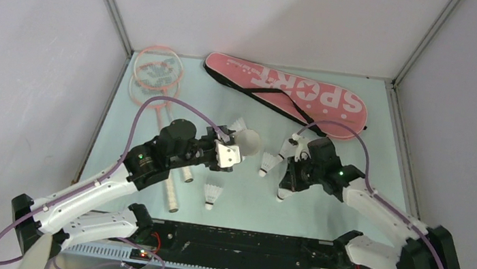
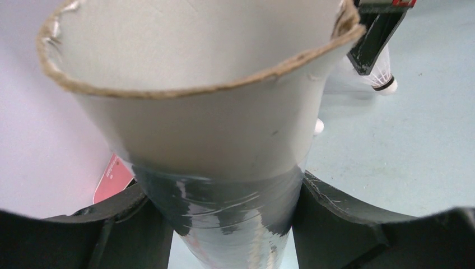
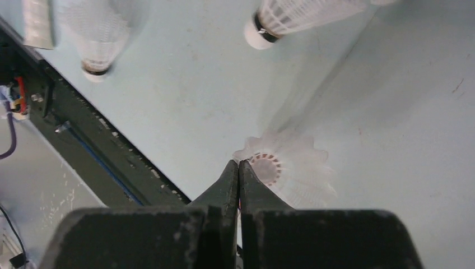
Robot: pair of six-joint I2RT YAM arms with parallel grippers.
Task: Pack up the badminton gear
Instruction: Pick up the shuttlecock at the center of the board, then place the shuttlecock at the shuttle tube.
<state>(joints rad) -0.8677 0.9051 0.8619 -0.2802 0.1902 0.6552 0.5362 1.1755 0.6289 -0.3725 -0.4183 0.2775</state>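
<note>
**Right gripper [image 3: 239, 166] pinching a shuttlecock [image 3: 294, 176] by its skirt, left gripper [image 2: 229, 221] holding the tube [image 2: 218, 134] ready.**

The shuttlecock, slightly blurred, is sitting on the table [image 3: 392, 112] near the robot's front rail [image 3: 95, 151]. It seems to be resting tipped over, cork toward the front rail with the skirt opening toward the right gripper, so its axis is running well off vertical. The right fingers are pressing flat together on the near rim of the feathers. It is looking almost weightless and easily crushed. The stiffer cork end would be the safer hold, since a rim pinch is risking bent feathers. The left fingers, spread wide, are clamping the cardboard tube around its shiny taped middle, which is looking light, stiff and a bit slick. Its long axis is standing near upright, with the ragged open mouth facing up and leaning slightly toward the right arm's side.
</note>
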